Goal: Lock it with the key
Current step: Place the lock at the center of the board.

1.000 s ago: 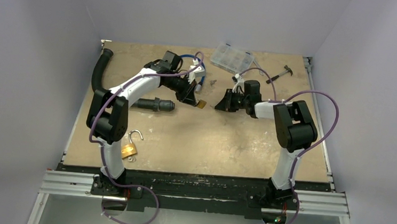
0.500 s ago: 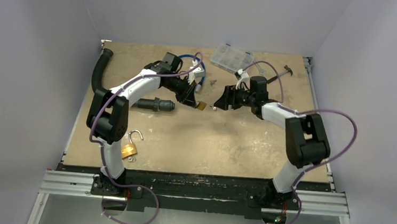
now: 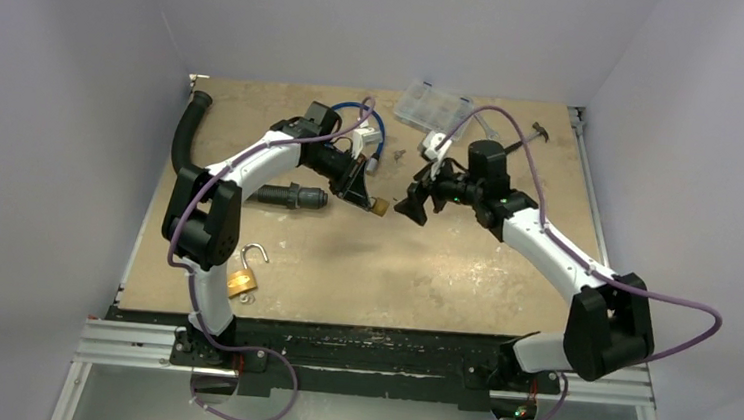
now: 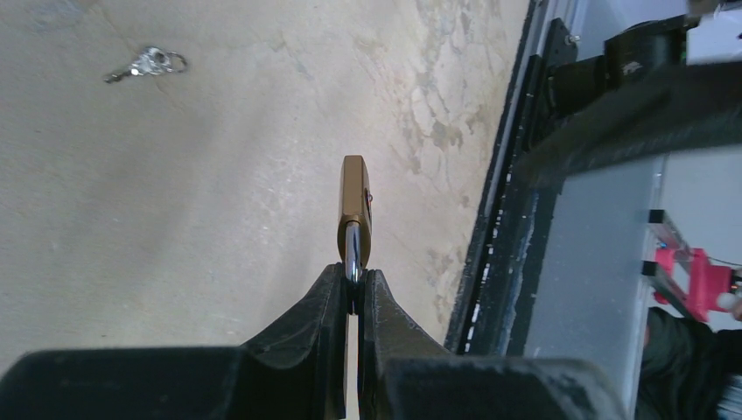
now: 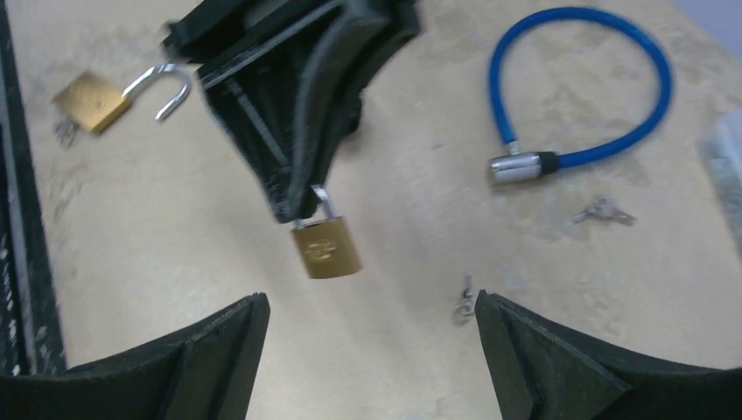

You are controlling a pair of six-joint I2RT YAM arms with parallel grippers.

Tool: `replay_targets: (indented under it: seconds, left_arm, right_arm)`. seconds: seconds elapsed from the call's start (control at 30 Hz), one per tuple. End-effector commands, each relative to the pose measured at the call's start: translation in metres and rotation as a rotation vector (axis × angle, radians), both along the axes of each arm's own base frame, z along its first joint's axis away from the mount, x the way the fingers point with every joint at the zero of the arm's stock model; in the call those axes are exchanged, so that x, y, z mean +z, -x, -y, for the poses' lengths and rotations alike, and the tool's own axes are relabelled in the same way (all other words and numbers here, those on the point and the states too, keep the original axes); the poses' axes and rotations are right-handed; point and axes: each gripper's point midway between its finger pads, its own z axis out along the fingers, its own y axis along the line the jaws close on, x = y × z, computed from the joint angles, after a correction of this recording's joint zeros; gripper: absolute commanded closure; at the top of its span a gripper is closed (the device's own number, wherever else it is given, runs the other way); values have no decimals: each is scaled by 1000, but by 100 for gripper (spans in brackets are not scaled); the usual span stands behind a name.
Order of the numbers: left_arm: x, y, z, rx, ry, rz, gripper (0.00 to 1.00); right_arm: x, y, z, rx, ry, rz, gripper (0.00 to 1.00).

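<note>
The left hand (image 4: 353, 284) is clamping the brass padlock (image 4: 354, 206) by its shackle; the right hand (image 5: 367, 302) is gaping wide, holding nothing, facing the padlock close by.

No text, number or brand can be read in any view. A stamped mark is seen on the brass face of the padlock (image 5: 325, 248), which is hung by its shackle from the left claw (image 5: 299, 206), but it is too blurred to be made out. On the open padlock (image 5: 90, 101) lying at the near left of the table (image 5: 175, 254), nothing legible is shown.
</note>
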Motion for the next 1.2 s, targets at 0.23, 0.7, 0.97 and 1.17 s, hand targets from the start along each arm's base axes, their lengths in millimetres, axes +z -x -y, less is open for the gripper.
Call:
replay_targets:
  seconds: [0.23,0.7,0.97,1.17]
  left_arm:
    - [39,27,8,-27,119,-129,100]
    - [43,33,8,-38,143,-148,100]
    - [46,34,10,-46,159,-157,100]
    - [46,34,10,-45,160,-160,100]
  right_arm:
    - [20,32,-41,68,268,190,12]
    - [-5,30,-54,38,400,214,13]
    - [-12,22,-54,5,426,224,16]
    - [-17,24,-60,16,420,212,16]
